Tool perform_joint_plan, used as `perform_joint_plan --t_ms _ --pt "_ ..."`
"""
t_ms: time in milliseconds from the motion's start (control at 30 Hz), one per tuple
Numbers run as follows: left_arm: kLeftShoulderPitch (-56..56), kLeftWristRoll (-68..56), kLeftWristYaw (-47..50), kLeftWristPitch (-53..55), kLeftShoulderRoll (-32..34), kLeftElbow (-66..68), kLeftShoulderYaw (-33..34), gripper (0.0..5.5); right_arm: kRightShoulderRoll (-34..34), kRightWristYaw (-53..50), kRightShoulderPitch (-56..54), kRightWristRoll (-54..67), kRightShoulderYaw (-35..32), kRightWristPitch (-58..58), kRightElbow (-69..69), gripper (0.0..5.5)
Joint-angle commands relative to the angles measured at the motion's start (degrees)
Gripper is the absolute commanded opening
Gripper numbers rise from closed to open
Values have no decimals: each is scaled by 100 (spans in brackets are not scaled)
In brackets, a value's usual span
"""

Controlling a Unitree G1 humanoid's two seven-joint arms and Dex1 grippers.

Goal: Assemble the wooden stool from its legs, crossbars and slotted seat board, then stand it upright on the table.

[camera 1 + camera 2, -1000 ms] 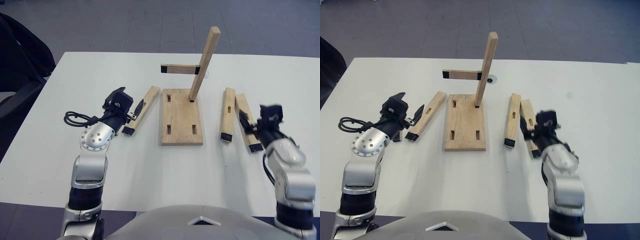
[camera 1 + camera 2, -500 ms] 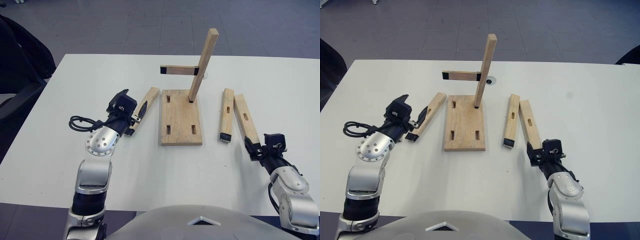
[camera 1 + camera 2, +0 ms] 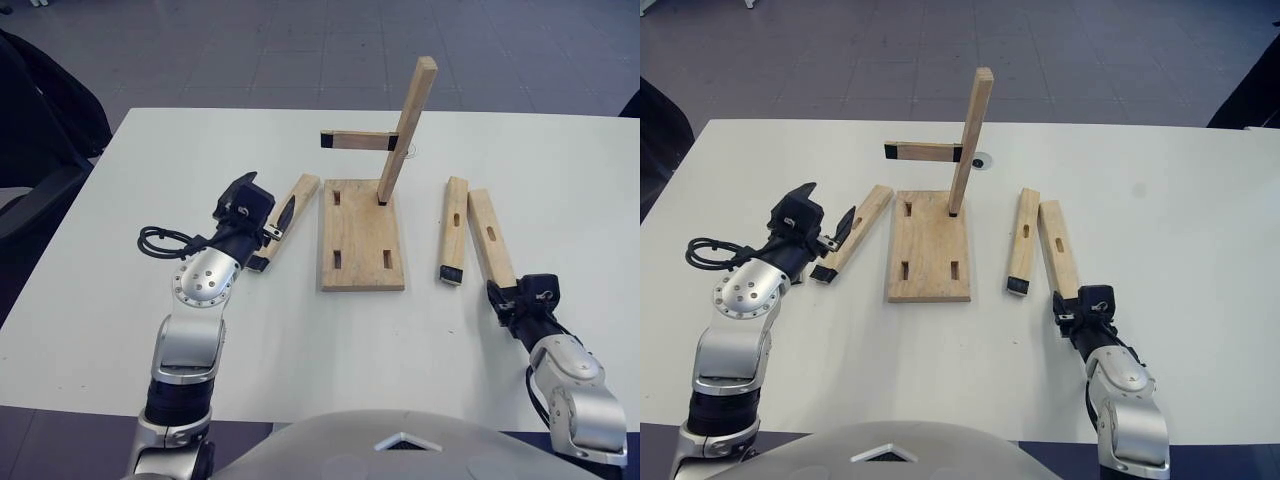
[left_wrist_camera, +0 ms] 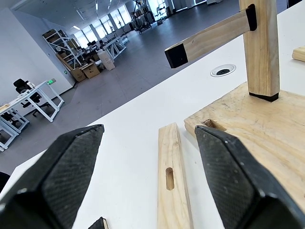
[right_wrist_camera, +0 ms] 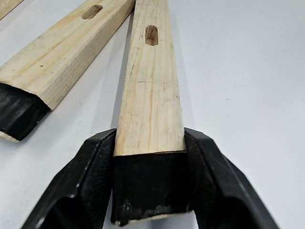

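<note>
Seat board flat mid-counter. Upright leg stands in its far right slot, with a crossbar projecting left from it. Left pincer spread, loose leg lying on the table below. Right pincer pinching the black-capped near end of outer right leg; inner right leg just beside

- No words, numbers or brand marks can be read anywhere.
- A small green lit sign stands in the upper left of the left wrist view, above the white desks in the hall behind; its marking is too small to tell.
</note>
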Motion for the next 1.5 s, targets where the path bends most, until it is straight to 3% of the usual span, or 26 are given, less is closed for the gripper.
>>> perform_joint_plan --t_ms 33,300,600,767,933,1067,1233,1500 --pt "-97 -28 32 36 28 36 -16 357 36 -66 -40 47 -72 92 18 205" --pt "-193 -182 -1 -24 47 38 19 357 129 -453 -1131 248 -494 -218 -468 205" --pt "-257 -1329 -802 256 166 158 254 357 205 -267 -2579 1592 -566 133 -1117 205" --pt "-520 -4691 -1176 2177 -534 -478 1256 357 -31 305 -3293 3017 -388 741 -1289 205" --pt "-1017 -7821 -773 3185 -372 -179 2071 357 -378 1228 -3961 4564 -440 1451 -382 205" --pt "-1327 -9656 -123 3269 -79 468 2221 357 -652 2029 -4041 5172 -187 1870 244 205" --pt "-1414 -10494 304 3166 238 729 1918 357 -794 2529 -4323 5607 88 2180 679 205" --pt "-1472 -10553 424 2904 412 834 1565 483 -824 2728 -4376 5915 278 2298 615 205"
